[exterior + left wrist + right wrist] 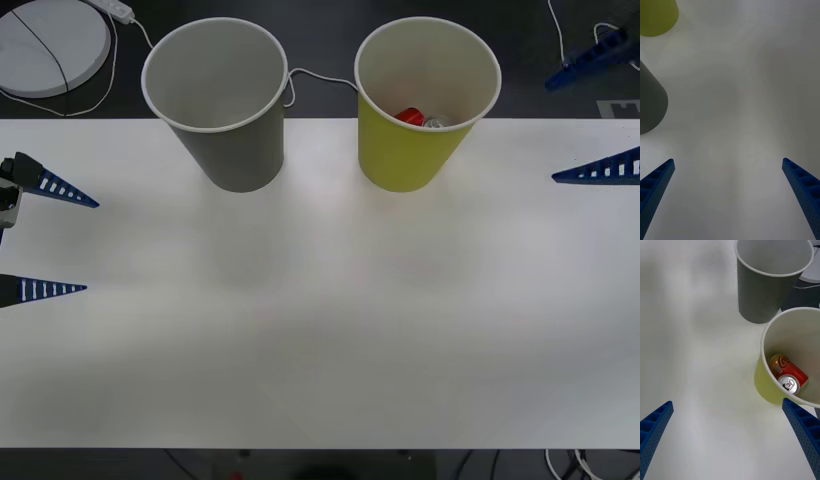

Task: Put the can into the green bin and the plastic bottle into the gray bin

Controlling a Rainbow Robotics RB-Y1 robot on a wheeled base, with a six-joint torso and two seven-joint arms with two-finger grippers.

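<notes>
White table (320,330). At its far edge stand the gray bin (225,110) and green bin (420,120); the can (788,374) lies inside the green. My left gripper (45,238) and right gripper (600,115) spread wide at the side edges.

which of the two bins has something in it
The green bin, on the robot's right, holds the can lying at its bottom. The gray bin beside it shows just its pale inside.
</notes>
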